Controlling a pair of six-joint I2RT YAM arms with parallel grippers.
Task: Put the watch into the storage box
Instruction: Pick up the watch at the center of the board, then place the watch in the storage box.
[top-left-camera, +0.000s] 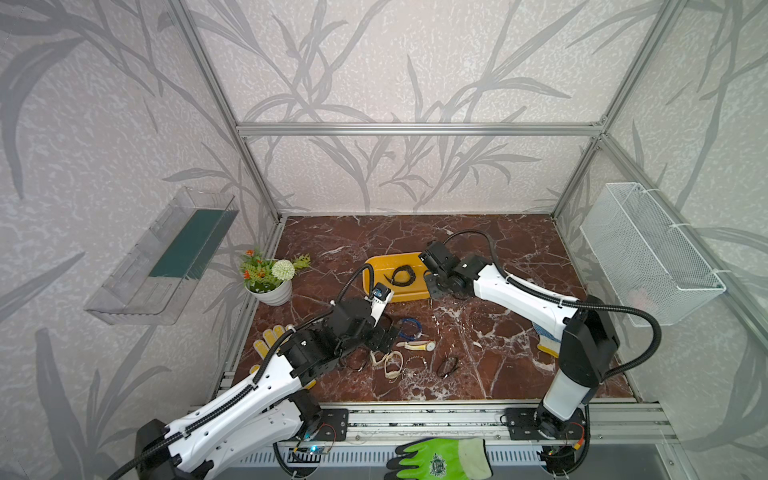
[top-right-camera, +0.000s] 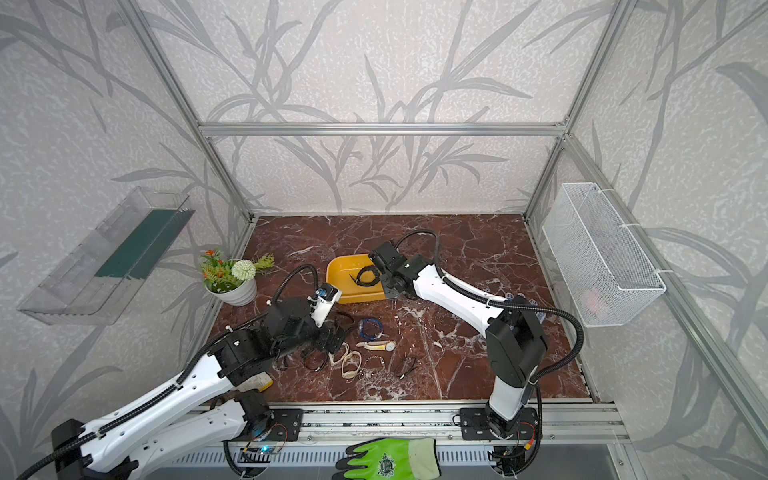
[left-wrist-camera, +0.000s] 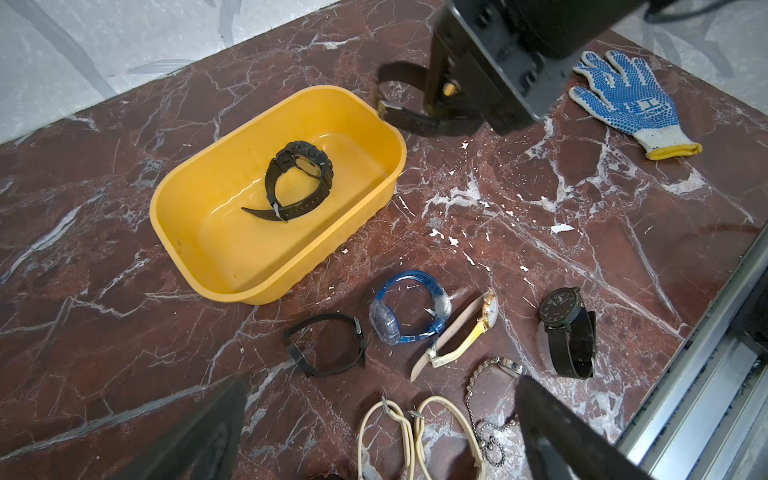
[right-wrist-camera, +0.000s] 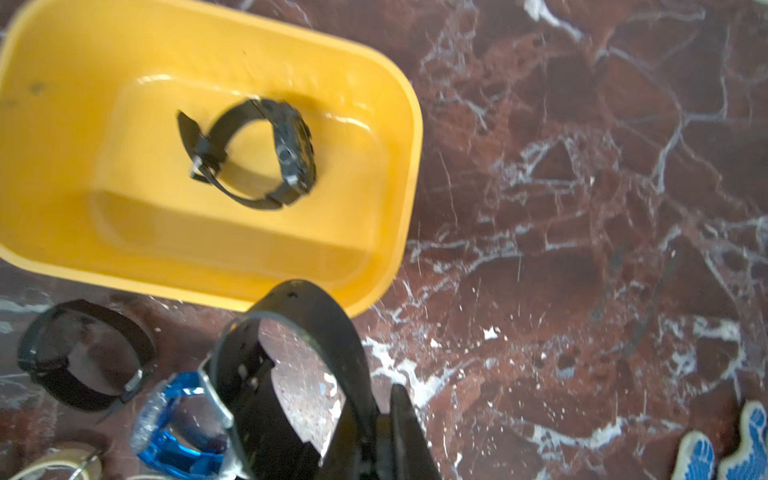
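Observation:
The yellow storage box (top-left-camera: 376, 259) (top-right-camera: 338, 266) (left-wrist-camera: 187, 174) (right-wrist-camera: 411, 124) lies mid-table with one black watch (left-wrist-camera: 297, 178) (right-wrist-camera: 257, 153) inside it. My right gripper (right-wrist-camera: 384, 411) (top-left-camera: 434, 291) is shut on the strap of a second black watch (right-wrist-camera: 316, 332) (left-wrist-camera: 409, 116), held just outside the box's right-hand corner. My left gripper (left-wrist-camera: 382, 388) (top-left-camera: 384, 336) is open, low over cream straps (left-wrist-camera: 399, 436), holding nothing. Close by on the table lie a blue watch (left-wrist-camera: 409, 307), a cream-and-gold watch (left-wrist-camera: 469, 332), a black watch (left-wrist-camera: 567, 332) and a thin black band (left-wrist-camera: 328, 349).
A potted plant (top-left-camera: 268, 276) stands left of the box. A blue-dotted glove (left-wrist-camera: 631, 104) lies at the right, under the right arm, and a yellow glove (top-left-camera: 270, 338) under the left arm. A wire basket (top-left-camera: 648, 253) and a clear tray (top-left-camera: 162, 257) hang on the side walls.

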